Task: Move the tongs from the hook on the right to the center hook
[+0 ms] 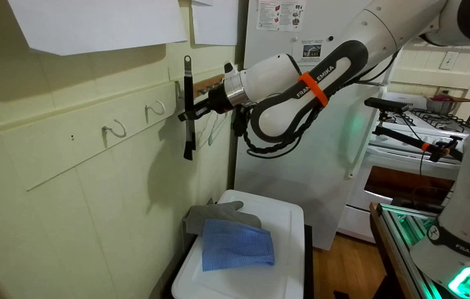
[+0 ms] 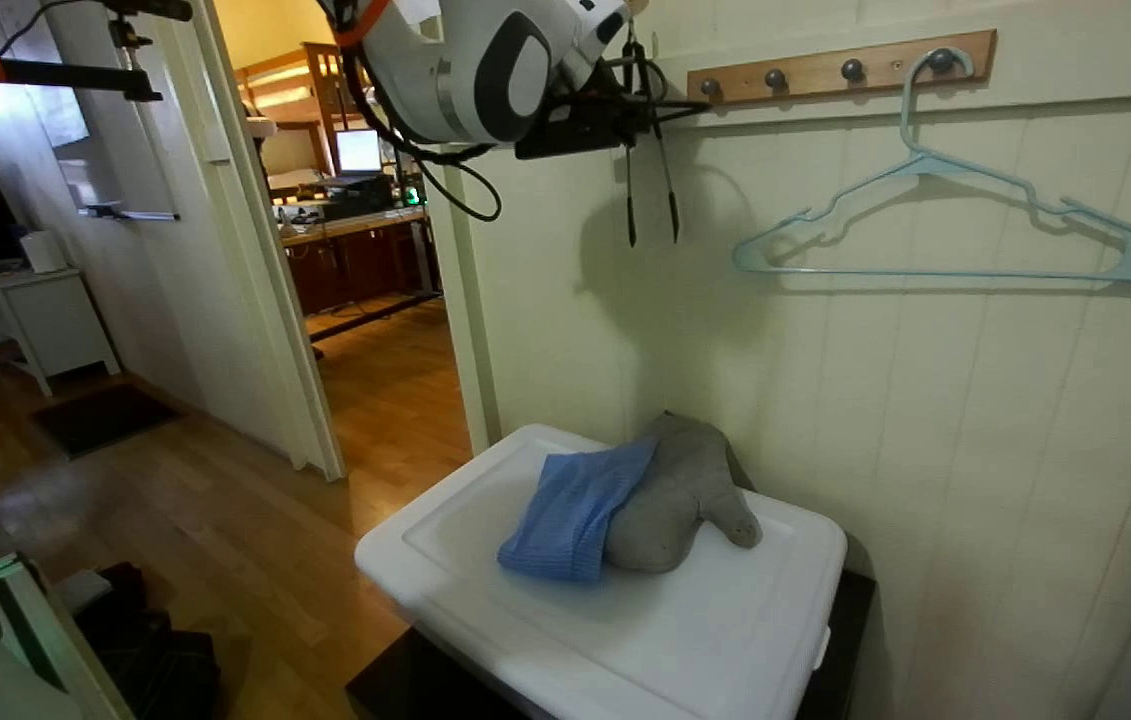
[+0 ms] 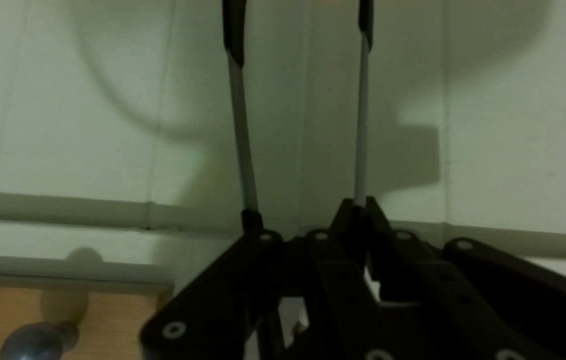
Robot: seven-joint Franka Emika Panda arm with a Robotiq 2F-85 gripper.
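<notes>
Gripper [image 3: 359, 209] up near the wall [image 1: 52, 232], jaws clenched on one leg of the tongs [image 1: 188, 89]; wrist view puts that leg between them, second leg outside; tongs roughly upright in both exterior views, holed end up, dark tips down and spread apart; in an exterior view they are right of the center hook [image 1: 147, 109] and the left hook [image 1: 105, 129], apart from both, center one nearer; can't tell if tongs touch a hook behind them, that spot is hidden; both hooks sit on a pale board [image 1: 52, 153]; wooden peg rail [image 2: 815, 77] just beside the gripper in an exterior view, light-blue hanger [image 2: 935, 164] hung on its end knob [image 2: 941, 62]; below, well apart, white lid [image 2: 705, 640] carries grey mitt [image 2: 670, 500] and blue cloth [image 2: 575, 510], cloth lapping over mitt; robot arm [image 1: 270, 79] in front of a white fridge [image 1: 284, 195] in an exterior view, gas stove [image 1: 384, 158] to the right of the fridge.
</notes>
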